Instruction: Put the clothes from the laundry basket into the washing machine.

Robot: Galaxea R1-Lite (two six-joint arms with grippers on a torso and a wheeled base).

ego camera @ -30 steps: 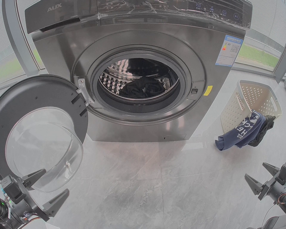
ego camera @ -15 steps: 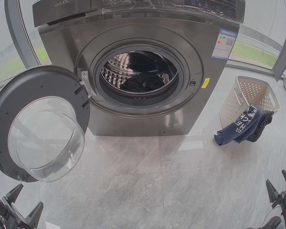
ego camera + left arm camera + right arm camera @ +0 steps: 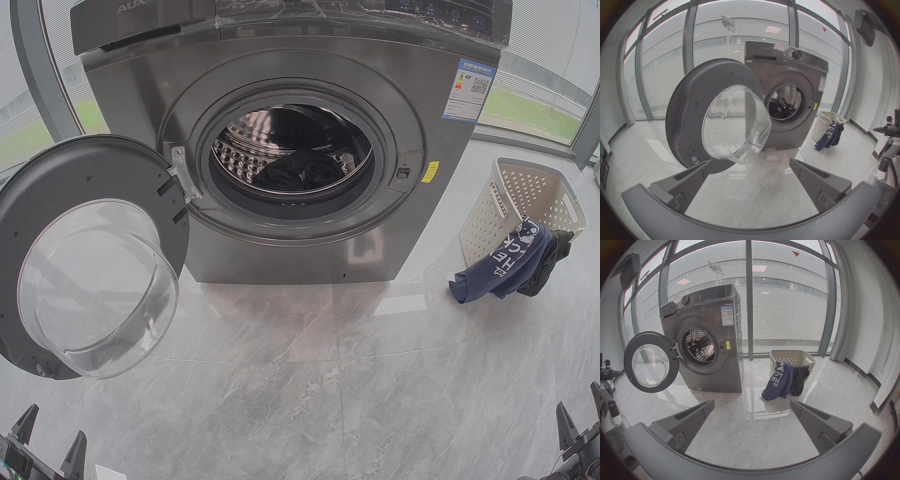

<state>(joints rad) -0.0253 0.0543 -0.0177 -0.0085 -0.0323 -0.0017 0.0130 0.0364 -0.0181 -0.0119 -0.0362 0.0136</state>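
Note:
The grey washing machine stands ahead with its round door swung wide to the left. A dark garment lies in the drum. To the right, a cream laundry basket holds a navy printed shirt and a black garment, both draped over its front rim onto the floor. My left gripper is open and empty, low at the left. My right gripper is open and empty too, low at the right, well short of the basket and shirt.
Grey tiled floor stretches between me and the machine. Tall windows line the wall behind machine and basket. The open door juts out over the floor on the left side.
The whole head view has shifted, with machine and basket now a little farther and higher. Both grippers have dropped toward the lower edge of that view, still open.

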